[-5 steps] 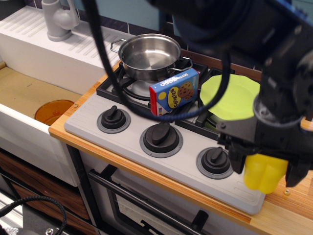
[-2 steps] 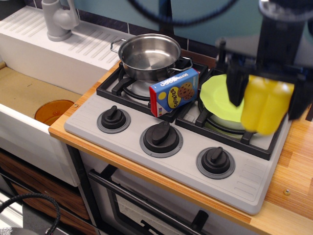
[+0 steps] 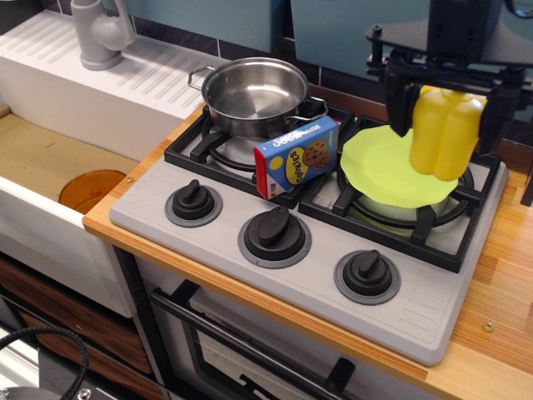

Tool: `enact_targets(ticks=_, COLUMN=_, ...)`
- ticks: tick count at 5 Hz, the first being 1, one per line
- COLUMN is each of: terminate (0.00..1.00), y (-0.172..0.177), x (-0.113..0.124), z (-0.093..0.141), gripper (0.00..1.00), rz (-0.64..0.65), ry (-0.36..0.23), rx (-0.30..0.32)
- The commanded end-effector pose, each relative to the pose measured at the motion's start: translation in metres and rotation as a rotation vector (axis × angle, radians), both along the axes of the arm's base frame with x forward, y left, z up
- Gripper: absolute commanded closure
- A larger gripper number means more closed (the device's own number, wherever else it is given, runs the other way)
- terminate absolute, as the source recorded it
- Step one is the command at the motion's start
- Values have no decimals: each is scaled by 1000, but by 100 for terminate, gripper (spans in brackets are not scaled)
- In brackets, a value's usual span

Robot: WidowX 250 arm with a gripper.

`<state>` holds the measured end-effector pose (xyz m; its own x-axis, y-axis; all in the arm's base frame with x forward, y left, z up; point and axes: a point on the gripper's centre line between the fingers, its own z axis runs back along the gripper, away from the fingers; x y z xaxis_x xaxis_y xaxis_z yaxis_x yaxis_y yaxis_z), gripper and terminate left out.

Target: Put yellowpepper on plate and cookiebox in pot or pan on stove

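the wooden bench (image 3: pixel 491 275) carries the big grey stove (image 3: pixel 275 275), which has black grates and three round black knobs along its front. to the left, lower down, is a pale sink (image 3: pixel 50 158) with an orange round disc (image 3: pixel 90 188) lying in it, and a grey tap (image 3: pixel 98 32) stands behind it.

the shiny pot (image 3: pixel 252 93) sits on the back left burner, and nothing is inside it. the green plate (image 3: pixel 391 171) lies flat on the right burner grate.

the black gripper (image 3: pixel 445 100) hangs over the right side of the plate. its jaws are closed tight on the yellowpepper (image 3: pixel 444 129), one dark finger on each side of it. the pepper hangs up in the air over the plate's right edge, and i cannot tell if it touches the plate.

the blue cookiebox (image 3: pixel 297 156) stands tilted on the grate between the two burners, just in front of the pot and beside the left edge of the plate.
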<state>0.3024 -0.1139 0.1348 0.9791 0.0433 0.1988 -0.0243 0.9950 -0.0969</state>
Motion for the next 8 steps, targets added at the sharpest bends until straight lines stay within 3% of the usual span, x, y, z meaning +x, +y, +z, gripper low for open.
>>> enact_targets(ticks=1, terminate=0, y=9, x=31, z=4, gripper=100, rz=-31, ry=-83, rx=-7)
enact_targets(ticks=3, terminate=0, y=19, x=50, z=-14, gripper=100, rz=-58, ry=-131, rx=-15)
enact_targets(ticks=5, terminate=0, y=27, x=67, z=-21, gripper=100, rz=-57, ry=-107, rx=11)
enact_targets(ticks=6, terminate=0, y=24, x=65, z=-19, gripper=0, rz=-59, ry=-58, rx=-1)
enact_targets(ticks=8, terminate=0, y=16, x=54, z=-11, gripper=0, rz=-41, ry=-26, rx=-17)
